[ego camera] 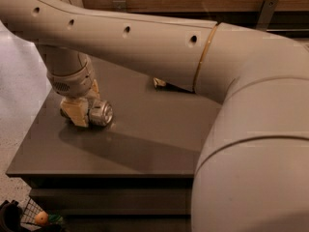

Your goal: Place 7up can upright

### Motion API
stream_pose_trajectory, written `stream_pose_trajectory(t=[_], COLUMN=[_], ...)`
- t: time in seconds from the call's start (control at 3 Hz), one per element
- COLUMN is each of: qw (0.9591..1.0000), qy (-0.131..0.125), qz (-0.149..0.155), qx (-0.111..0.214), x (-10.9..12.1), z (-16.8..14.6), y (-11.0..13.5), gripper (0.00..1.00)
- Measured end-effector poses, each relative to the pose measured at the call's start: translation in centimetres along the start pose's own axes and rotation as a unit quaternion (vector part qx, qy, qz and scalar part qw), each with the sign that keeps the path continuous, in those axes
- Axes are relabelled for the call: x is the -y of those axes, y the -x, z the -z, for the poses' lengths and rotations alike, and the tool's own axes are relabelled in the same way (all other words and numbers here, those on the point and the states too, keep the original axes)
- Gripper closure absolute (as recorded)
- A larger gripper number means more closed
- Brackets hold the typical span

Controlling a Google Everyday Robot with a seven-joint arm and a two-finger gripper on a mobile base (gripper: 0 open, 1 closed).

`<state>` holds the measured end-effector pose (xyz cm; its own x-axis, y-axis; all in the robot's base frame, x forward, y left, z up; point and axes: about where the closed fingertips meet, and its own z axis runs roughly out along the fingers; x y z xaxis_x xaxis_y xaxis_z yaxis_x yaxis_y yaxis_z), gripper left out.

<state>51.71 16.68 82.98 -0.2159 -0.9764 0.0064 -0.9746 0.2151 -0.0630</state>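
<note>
Small silvery aluminium 7up can (pixel 100 113) lies on its side on the dark grey surface (pixel 145 144), long axis level, shiny end camera-ward; cream end effector (pixel 80 114) straddles its middle; grip state: cannot tell.

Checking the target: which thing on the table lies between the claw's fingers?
The silvery can, on its side at the claw, left on the table; the other bit peeks from under the arm.

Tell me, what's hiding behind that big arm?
Only a small pale object peeks out; the arm covers the rest. The claw is down on the table at left, astride the 7up can lying on its side.
</note>
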Motion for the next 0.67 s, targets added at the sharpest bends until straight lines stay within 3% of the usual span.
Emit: stream_pose_trajectory(t=[0.33,0.67], qw=[1.0,1.0], qy=[-0.001,-0.002], qz=[0.0,0.001], qx=[0.004,0.008], x=[0.04,0.06], z=[-0.08,-0.14], y=[0.25,0.45], gripper=[0.88,1.0])
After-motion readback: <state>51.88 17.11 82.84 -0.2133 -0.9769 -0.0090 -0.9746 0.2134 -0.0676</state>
